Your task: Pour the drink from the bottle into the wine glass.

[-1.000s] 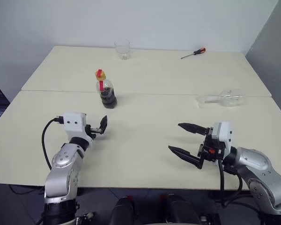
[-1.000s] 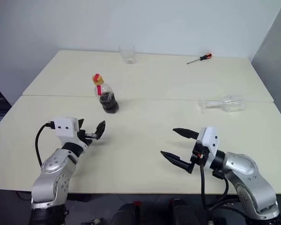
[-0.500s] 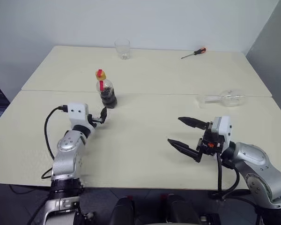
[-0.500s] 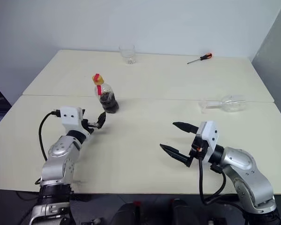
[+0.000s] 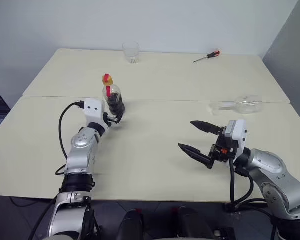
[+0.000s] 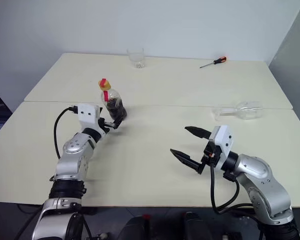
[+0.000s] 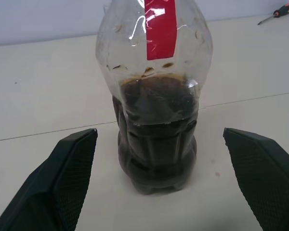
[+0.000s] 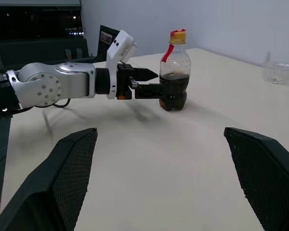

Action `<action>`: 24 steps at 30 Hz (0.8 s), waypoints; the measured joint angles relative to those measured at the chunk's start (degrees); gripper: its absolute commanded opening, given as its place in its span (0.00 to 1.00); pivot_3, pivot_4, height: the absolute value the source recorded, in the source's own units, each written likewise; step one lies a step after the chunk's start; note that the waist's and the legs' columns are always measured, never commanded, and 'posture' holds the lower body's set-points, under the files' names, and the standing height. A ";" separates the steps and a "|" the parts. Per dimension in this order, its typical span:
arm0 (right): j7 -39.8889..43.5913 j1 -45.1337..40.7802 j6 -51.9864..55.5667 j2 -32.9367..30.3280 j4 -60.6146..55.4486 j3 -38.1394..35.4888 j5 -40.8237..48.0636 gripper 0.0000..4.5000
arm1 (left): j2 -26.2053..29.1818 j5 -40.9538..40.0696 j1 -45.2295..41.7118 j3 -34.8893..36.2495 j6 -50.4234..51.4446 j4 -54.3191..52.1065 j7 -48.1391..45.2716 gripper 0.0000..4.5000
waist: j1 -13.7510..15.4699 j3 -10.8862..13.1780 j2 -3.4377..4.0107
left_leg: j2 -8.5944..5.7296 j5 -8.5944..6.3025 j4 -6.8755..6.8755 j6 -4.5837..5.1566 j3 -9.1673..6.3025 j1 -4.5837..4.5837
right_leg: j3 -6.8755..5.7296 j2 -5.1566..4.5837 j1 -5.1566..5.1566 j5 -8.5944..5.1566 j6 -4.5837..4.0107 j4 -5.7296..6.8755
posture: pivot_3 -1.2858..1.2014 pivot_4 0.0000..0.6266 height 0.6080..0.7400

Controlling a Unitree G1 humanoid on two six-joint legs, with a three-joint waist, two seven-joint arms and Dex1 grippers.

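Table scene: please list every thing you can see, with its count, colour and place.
Table: two, cream, pushed together edge to edge.
Bottle: one, clear with yellow cap and red label, upright left of centre, about half full of dark drink.
Wine glass: one, clear, lying on its side at the right.
Tumbler: one, clear, upright at the far edge.
Screwdriver: one, red handle, far right.
Left tool: black, open, at the bottle's base.
Right tool: black, open, above the near table.

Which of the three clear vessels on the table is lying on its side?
The wine glass, tipped over near the table's right edge. The bottle and the short tumbler at the far edge both stand upright.
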 measured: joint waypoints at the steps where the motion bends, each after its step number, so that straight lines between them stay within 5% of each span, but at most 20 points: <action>1: -0.11 0.00 0.29 0.05 -0.01 0.14 0.02 1.00 | 0.03 0.22 -1.31 -0.08 -0.57 1.67 -0.10 0.99 | 0.00 0.00 0.00 | -0.01 0.00 0.01 0.00 0.00 0.00 | 0.00 0.00 0.00 0.00 0.00 0.00 | 0.52 0.24 1.00; 13: -1.65 -0.82 0.79 0.43 -0.13 0.56 0.05 1.00 | 0.63 2.81 -14.23 -1.06 -8.44 21.54 -2.09 0.99 | -0.03 0.01 -0.01 | -0.04 0.00 0.01 0.00 0.03 -0.02 | -0.04 0.09 -0.01 0.00 0.01 0.01 | 0.52 0.24 1.00; 24: -2.90 -0.60 1.27 0.43 -1.16 0.57 0.05 1.00 | 0.56 3.12 -17.18 -0.76 -14.33 30.01 -2.27 0.99 | -0.03 0.01 -0.01 | -0.04 0.00 0.01 0.00 0.03 -0.03 | -0.05 0.09 -0.02 0.00 0.01 0.05 | 0.52 0.24 1.00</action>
